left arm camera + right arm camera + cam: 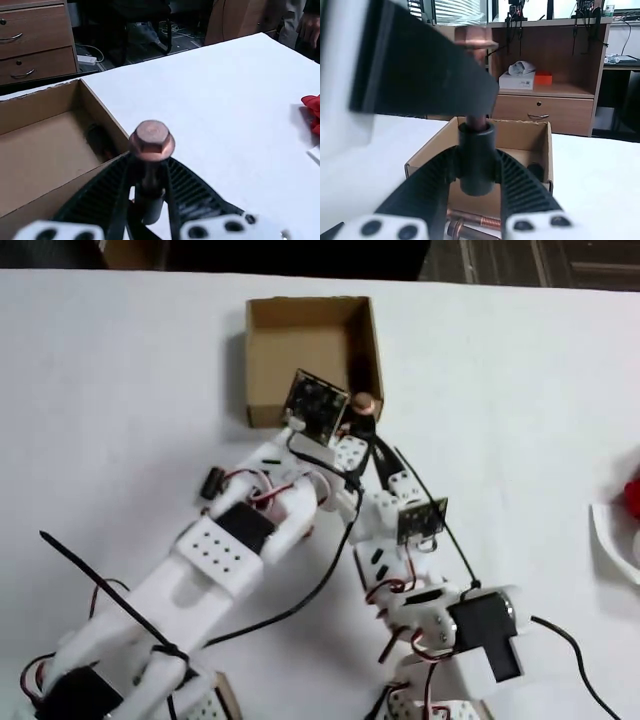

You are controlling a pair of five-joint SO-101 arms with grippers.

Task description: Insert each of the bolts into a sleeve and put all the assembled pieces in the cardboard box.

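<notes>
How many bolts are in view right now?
3. One bolt stands in the sleeve held by the right gripper; two more bolts lie on the table beneath it. The dark piece in the cardboard box may hide another.

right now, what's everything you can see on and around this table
bolt: one, copper, upright, shank entering the sleeve
sleeves: two, black, one held beside the box, one lying on the table to the left
loose bolts: two, copper, lying on the table near the box
cardboard box: one, brown, open, far side of table
dark piece: one, inside the box
red thing: one, table's right edge, at a white dish
table: one, white
drawers: wood, behind the table
left gripper: black fingers, shut on the bolt
right gripper: black fingers, shut on the sleeve
</notes>
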